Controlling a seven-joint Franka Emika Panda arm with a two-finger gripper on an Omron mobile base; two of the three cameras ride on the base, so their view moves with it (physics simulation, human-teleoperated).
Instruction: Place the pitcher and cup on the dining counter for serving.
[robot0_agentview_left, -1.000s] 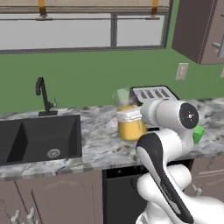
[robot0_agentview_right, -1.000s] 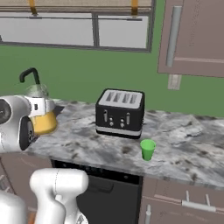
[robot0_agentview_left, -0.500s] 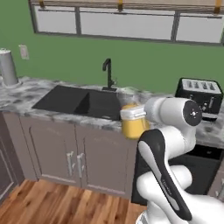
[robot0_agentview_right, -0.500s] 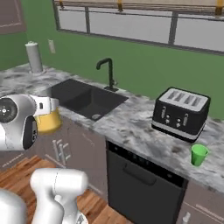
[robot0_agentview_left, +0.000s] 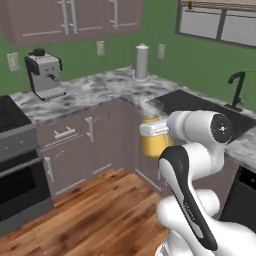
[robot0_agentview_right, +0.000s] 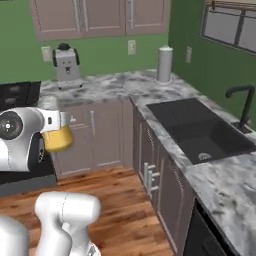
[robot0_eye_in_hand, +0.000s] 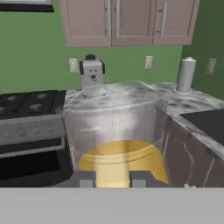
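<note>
Pitcher in transit
We have swung from the sink toward the corner; our fingers (robot0_eye_in_hand: 112, 178) stay clamped on the pitcher (robot0_agentview_left: 154, 139), dining surface unseen.

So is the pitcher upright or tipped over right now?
Upright. The pitcher is held in the pincer above the wood floor, yellow lower part down, clear part and rim on top; the base views show it level too.
</note>
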